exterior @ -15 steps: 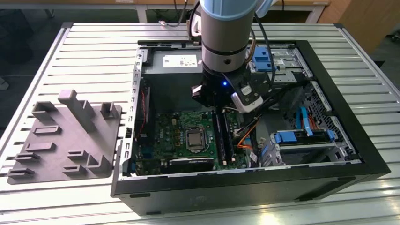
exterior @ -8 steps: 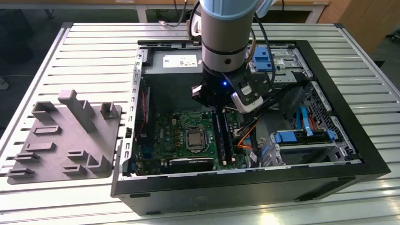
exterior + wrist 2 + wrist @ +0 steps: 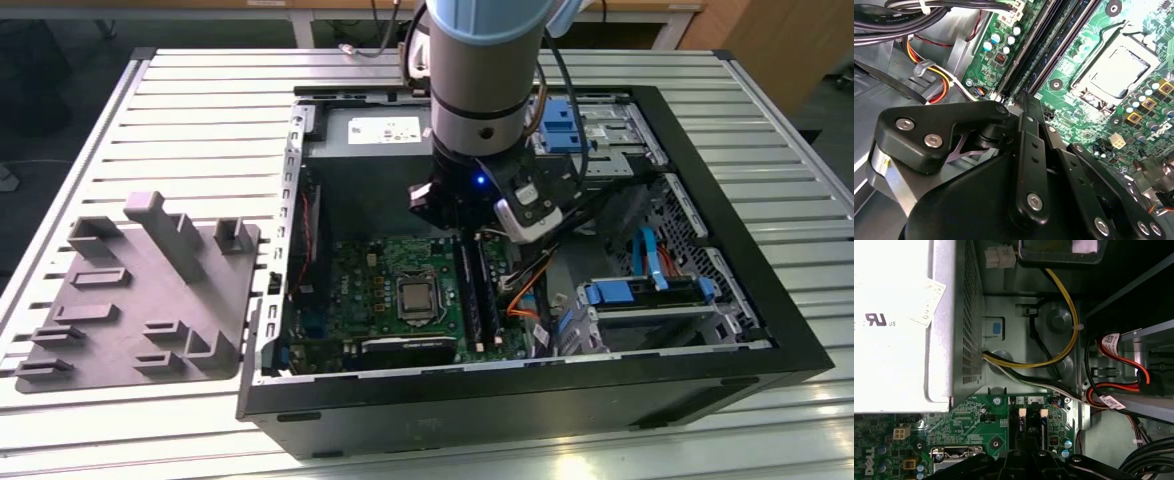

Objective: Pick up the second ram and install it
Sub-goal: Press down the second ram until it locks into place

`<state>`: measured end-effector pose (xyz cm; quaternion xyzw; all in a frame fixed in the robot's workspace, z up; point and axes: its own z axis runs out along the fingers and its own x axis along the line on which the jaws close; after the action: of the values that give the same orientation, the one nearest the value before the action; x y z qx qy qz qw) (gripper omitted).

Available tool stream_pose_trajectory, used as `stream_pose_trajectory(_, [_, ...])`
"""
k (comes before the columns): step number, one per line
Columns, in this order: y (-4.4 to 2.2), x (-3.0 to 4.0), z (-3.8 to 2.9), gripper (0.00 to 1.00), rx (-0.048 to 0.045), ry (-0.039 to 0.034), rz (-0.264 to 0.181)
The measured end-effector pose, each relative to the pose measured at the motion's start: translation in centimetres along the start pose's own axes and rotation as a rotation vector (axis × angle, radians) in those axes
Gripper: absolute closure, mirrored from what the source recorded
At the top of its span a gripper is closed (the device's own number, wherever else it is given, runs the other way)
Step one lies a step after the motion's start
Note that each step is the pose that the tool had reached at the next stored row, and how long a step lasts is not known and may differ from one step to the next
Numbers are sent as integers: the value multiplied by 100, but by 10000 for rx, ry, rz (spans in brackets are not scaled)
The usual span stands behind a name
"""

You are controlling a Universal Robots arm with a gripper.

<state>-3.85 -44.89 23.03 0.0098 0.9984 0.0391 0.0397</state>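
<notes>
1. Table: ribbed pale metal slats. It carries everything else.
2. Case: an open black-rimmed steel box lying on its side, with bare grey sheet metal inside, blue plastic drive latches and bundles of coloured cable.
3. Tray: matte grey plastic with upright blocks, on the exterior view's left, well apart from the gripper. I see no stick on it.
4. Board: glossy green and studded with small parts, with a square metal socket in the middle.
5. Gripper: black jointed links with silver screws, hanging straight down inside the case. Its tip is at the far end of the slots, in both wrist views just beside their white clips. It is shut, but I cannot tell whether it is clamped on anything.
6. Ram: a thin, flat, dark strip standing on edge along the slots.
   - It sits directly under the gripper.
   - Its long axis runs from the gripper toward the case wall nearest the exterior camera.
   - It looks rigid and narrow, so I judge it would tip easily under uneven pressure.
   - I cannot tell whether it is fully seated.
</notes>
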Motion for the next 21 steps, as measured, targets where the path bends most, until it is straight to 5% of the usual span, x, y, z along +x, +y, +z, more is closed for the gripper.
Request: stream_pose_trajectory(21, [-54,-1,-4,89,0,0,0])
